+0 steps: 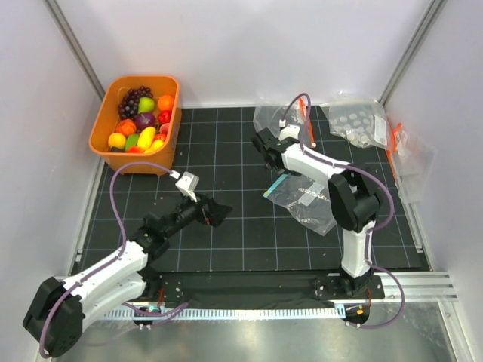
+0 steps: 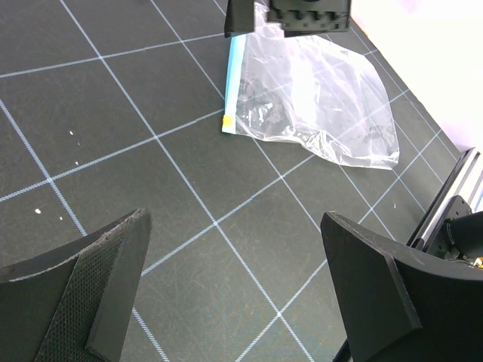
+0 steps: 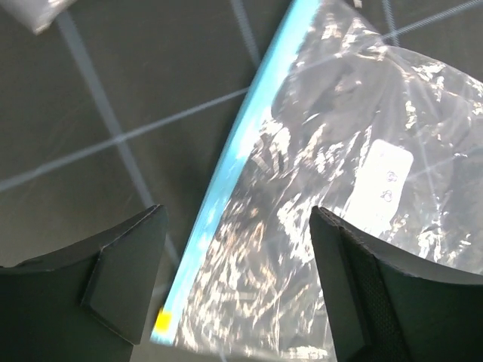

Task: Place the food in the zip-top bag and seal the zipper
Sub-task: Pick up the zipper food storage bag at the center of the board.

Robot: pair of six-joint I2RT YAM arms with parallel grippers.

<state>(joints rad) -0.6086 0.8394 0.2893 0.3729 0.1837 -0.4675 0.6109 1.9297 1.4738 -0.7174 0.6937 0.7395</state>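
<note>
The top view alone shows the orange basket (image 1: pixel 139 161) at the far left corner of the desk (image 1: pixel 241 241). It holds the food (image 1: pixel 143 124), a heap of red, orange, yellow and green pieces with dark grapes (image 1: pixel 136 98) at its far side. Only this view shows the other clear bags (image 1: pixel 361 121) with orange-red strips, which lie at the far right, well apart from the basket. The zip-top bag (image 1: pixel 306 200) lies flat on the desk right of centre, beneath the right arm, with the zipper (image 1: pixel 275 186) along its left edge. The right wrist view supplies detail that the top view lacks. The right claw (image 3: pixel 235 215) has its jaws apart, and the light-blue zipper runs diagonally below the gap, ending in a small yellow tag (image 3: pixel 161 323). A white label (image 3: pixel 389 177) shows through the crinkled plastic. Whether the fingers touch the bag cannot be told from this angle. The left wrist view shows the left claw (image 2: pixel 235 219) with its jaws wide apart over bare desk, gripping nothing. Beyond it lies the bag, with the right claw directly above the zipper edge.
</note>
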